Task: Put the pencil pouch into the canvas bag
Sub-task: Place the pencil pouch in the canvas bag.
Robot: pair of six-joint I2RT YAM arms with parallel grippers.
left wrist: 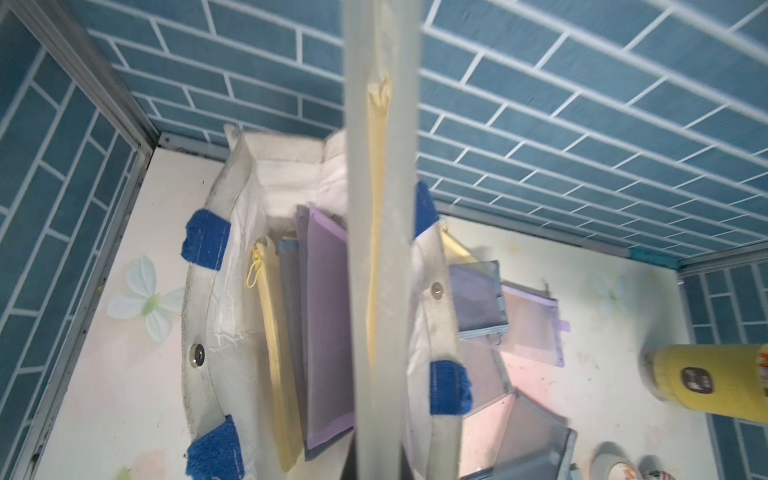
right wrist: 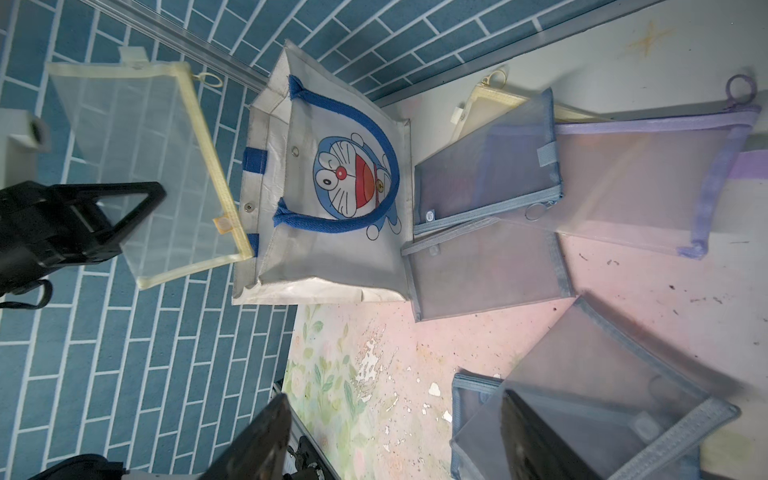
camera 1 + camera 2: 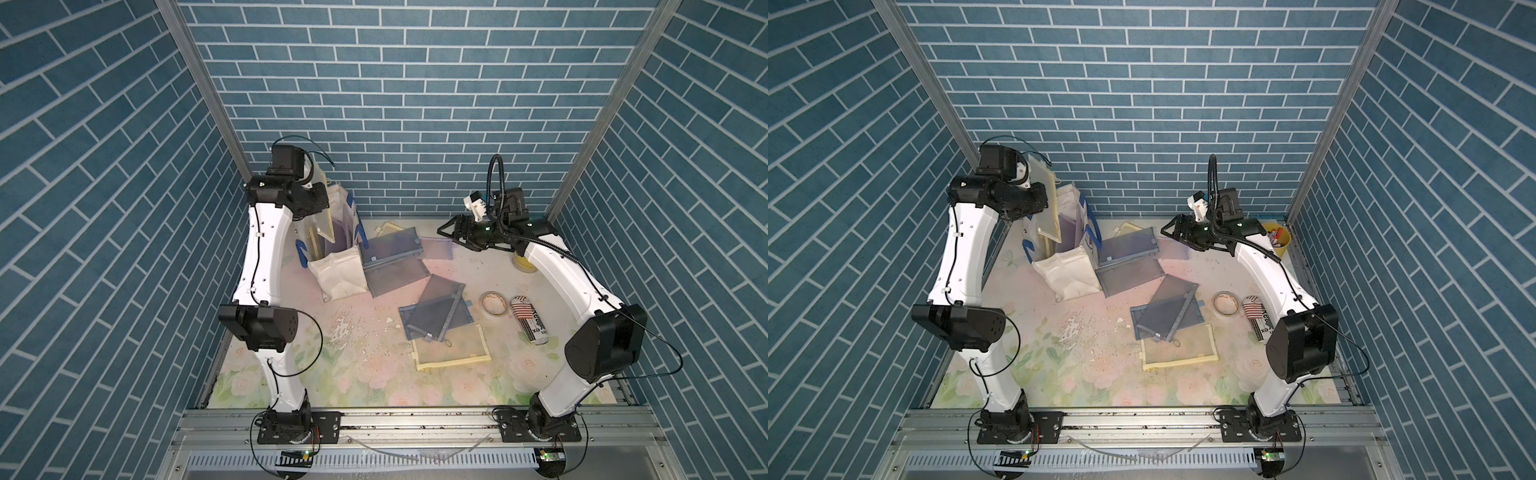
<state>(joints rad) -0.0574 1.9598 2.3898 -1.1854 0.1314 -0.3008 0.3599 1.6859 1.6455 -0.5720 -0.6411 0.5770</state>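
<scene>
Floral table (image 3: 374,374), canvas bag (image 3: 340,274) at 11 o'clock: left fingers (image 2: 157,193) clamp yellow pouch (image 2: 137,158) above it, right fingers (image 2: 262,444) apart. Next: lower, release.

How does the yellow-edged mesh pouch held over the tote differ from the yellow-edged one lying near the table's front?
Pose: the held pouch hangs on edge in the air over the canvas bag; the front pouch lies flat on the table. Contact: the left gripper is shut on the held pouch; nothing grips the front pouch, though a blue mesh pouch overlaps its corner. Both are see-through mesh with yellow trim.
</scene>
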